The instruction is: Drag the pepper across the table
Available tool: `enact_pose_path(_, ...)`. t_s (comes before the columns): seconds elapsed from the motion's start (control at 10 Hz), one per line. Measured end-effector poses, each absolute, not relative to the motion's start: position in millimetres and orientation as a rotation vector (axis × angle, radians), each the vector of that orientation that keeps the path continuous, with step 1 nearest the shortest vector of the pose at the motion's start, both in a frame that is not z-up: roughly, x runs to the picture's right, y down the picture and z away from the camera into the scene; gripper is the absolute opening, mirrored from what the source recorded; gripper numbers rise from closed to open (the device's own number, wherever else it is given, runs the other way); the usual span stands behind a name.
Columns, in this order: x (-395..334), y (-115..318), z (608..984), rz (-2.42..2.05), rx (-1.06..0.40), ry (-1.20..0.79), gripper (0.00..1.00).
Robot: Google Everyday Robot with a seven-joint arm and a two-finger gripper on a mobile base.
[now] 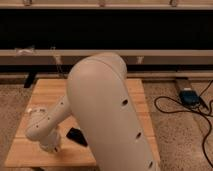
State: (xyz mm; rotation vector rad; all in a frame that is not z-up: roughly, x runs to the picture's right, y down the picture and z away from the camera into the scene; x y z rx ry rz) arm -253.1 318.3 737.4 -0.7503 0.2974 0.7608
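Observation:
The light wooden table (50, 92) stands in the middle of the camera view. My big white arm link (107, 110) covers most of its right half. My gripper (52, 146) hangs from the white wrist (39, 126) low over the table's front left part. The pepper is hidden or out of view. A flat black rectangular object (77, 136) lies on the table just right of the gripper.
A dark wall with a light ledge (165, 52) runs behind the table. On the speckled floor to the right lie black cables (175, 107) and a blue device (189, 95). The table's front edge (45, 162) is close below the gripper.

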Motion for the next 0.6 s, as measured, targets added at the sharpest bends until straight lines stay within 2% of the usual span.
enact_pose_path(0.6,-189.9,327.9,736.9,0.838,-0.792,0.350,0.00)
